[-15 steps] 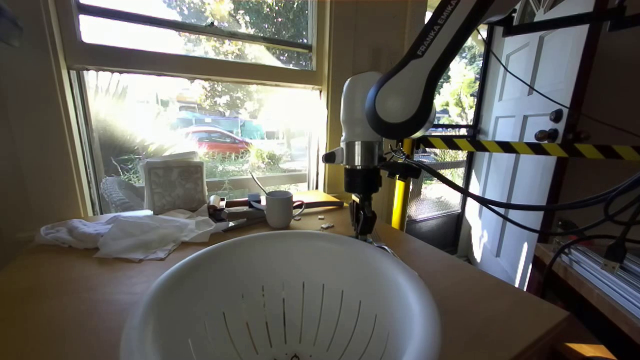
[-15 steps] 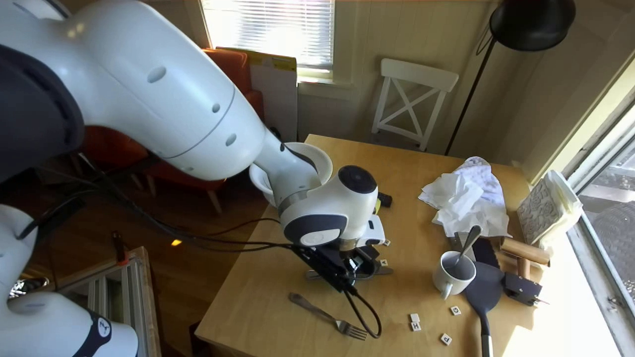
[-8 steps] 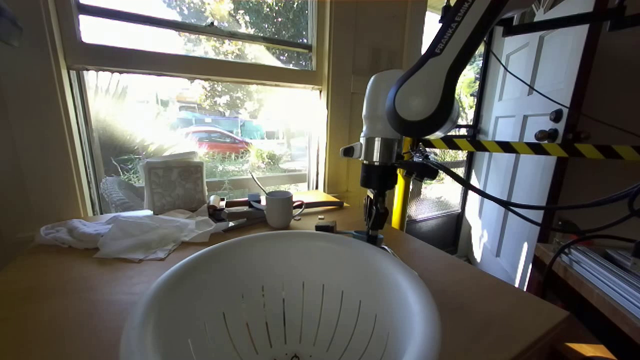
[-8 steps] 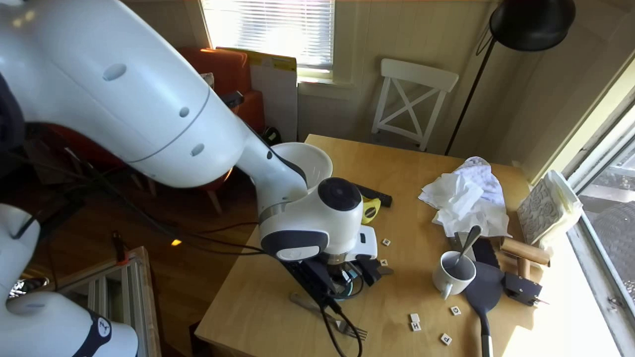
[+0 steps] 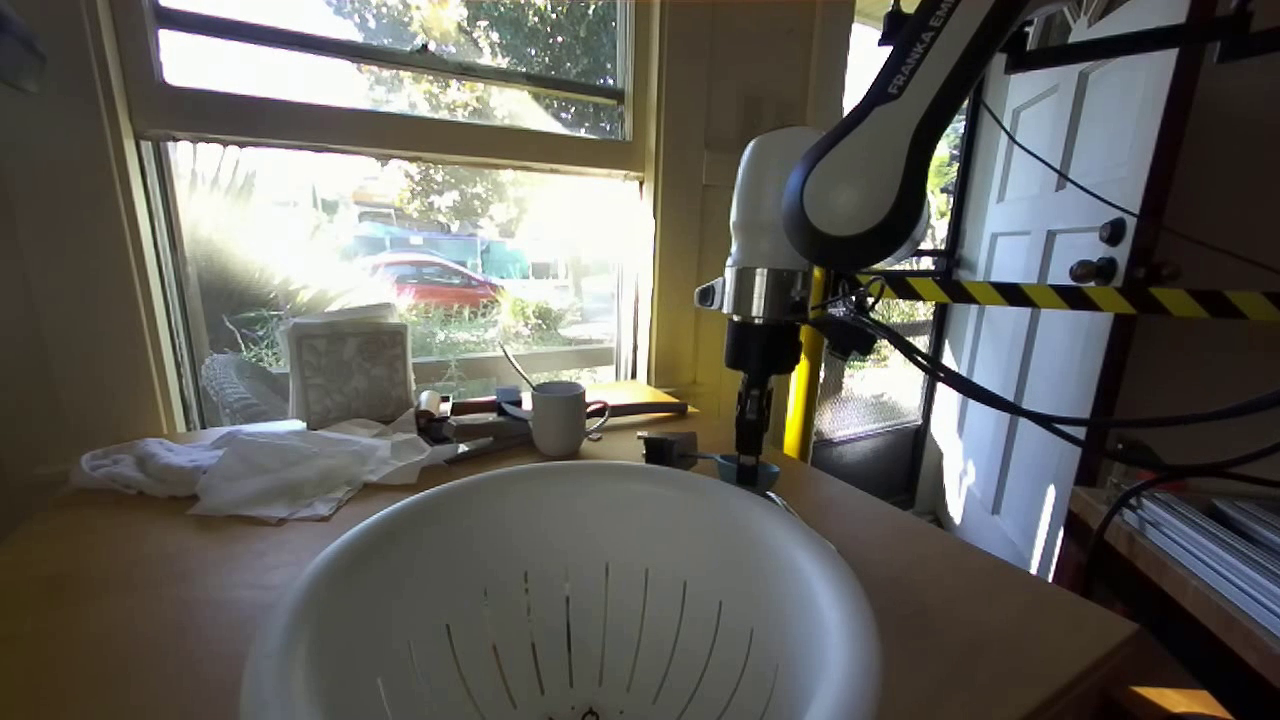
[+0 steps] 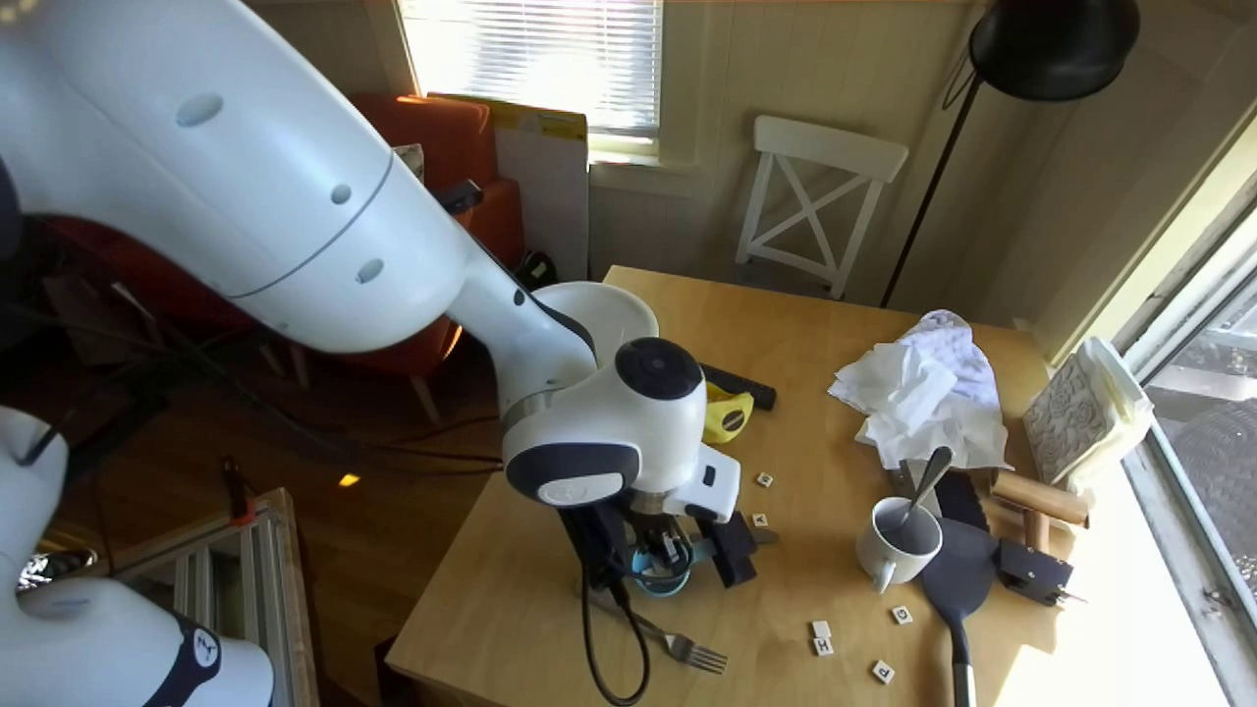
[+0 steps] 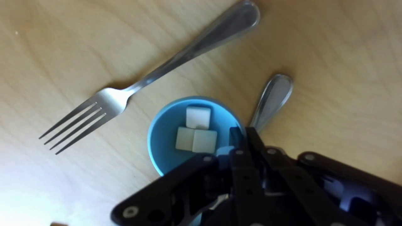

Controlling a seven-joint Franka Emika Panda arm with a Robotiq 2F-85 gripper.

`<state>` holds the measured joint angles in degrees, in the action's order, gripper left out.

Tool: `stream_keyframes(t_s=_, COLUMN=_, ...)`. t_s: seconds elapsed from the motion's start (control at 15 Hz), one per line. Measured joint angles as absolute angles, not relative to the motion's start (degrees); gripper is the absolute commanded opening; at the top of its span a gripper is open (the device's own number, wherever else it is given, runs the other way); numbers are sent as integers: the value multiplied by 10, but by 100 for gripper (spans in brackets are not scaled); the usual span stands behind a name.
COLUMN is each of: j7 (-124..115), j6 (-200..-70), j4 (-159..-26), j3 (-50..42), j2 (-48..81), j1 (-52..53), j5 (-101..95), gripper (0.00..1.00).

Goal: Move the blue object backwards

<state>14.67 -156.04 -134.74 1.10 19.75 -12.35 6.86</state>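
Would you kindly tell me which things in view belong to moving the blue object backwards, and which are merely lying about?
Part of the job:
blue cup, the object to move
pincer, closed on the cup's rim
white tiles inside the cup, likely to travel with it

Lying about:
fork
mug
black spatula
white colander
letter tiles
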Motion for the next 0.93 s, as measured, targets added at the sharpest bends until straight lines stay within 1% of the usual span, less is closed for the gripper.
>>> stream_keyframes(t_s=0.47, j7=-48, j6=-1564, j4=-1347, j3=-67, j2=208, j1=-43, j5=34, gripper=1)
stream_keyframes(t_s=0.93, j7=-151, j6=-1561, j4=-1334, j3=-88, j2=237, j1=5, j5=18, gripper=1)
